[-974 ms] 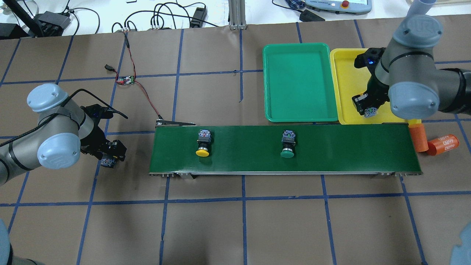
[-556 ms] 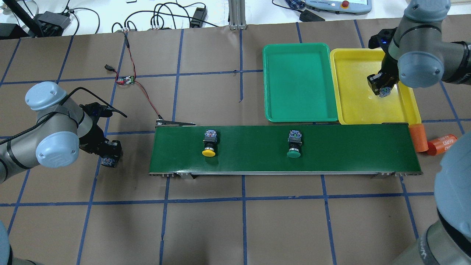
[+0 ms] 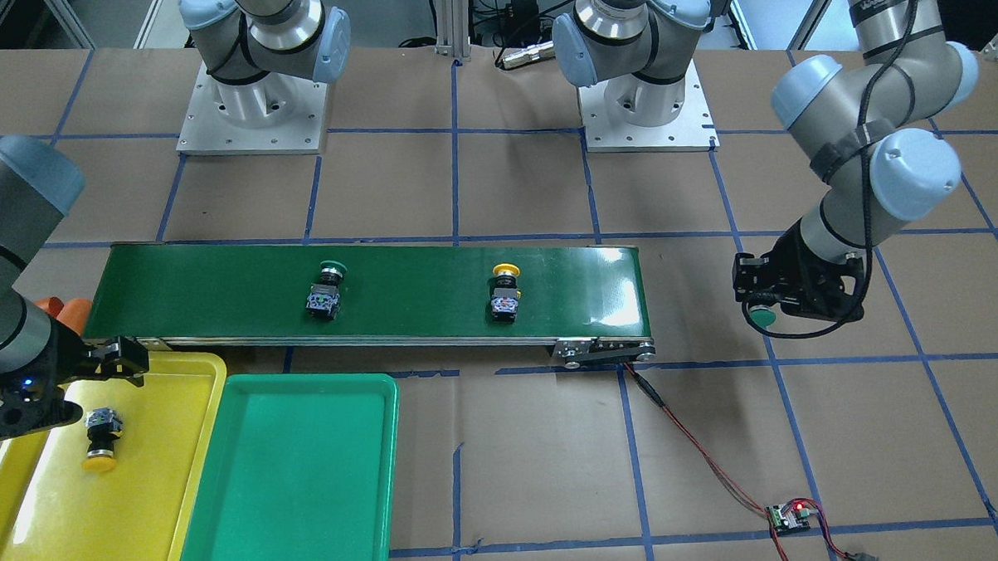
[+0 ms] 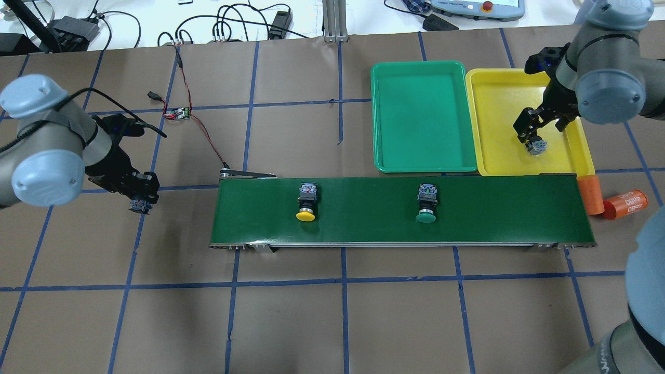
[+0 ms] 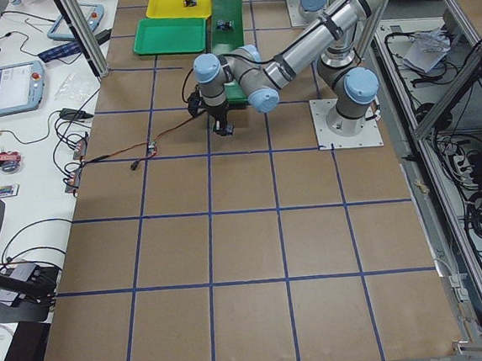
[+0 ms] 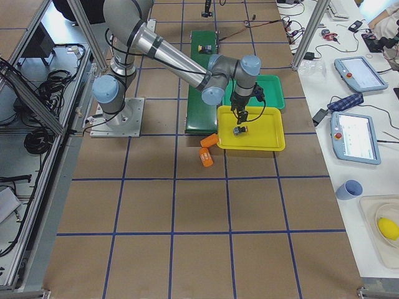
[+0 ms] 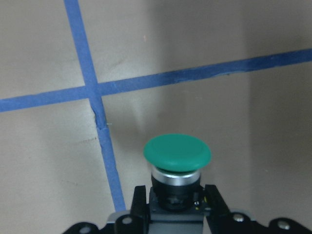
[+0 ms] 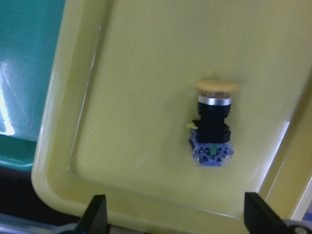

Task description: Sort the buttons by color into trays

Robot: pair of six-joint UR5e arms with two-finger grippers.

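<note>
overhead exterior view: the long conveyor belt (image 4: 400, 210) crosses the table, with the green tray (image 4: 423, 119) and the yellow tray (image 4: 499, 104) side by side just beyond its right half. the right gripper (image 4: 540, 129) hangs over the yellow tray, jaws spread wide, clear of a yellow button (image 8: 213, 124) lying on its side on the tray floor. the left gripper (image 4: 141, 200), off the belt's left end, pinches a green button (image 7: 176, 163) by its black body. a second yellow button (image 4: 306, 203) and a second green button (image 4: 426, 205) lie on the belt. they look light, rigid and apt to roll; the squarish body below the cap seems the surest hold.
</note>
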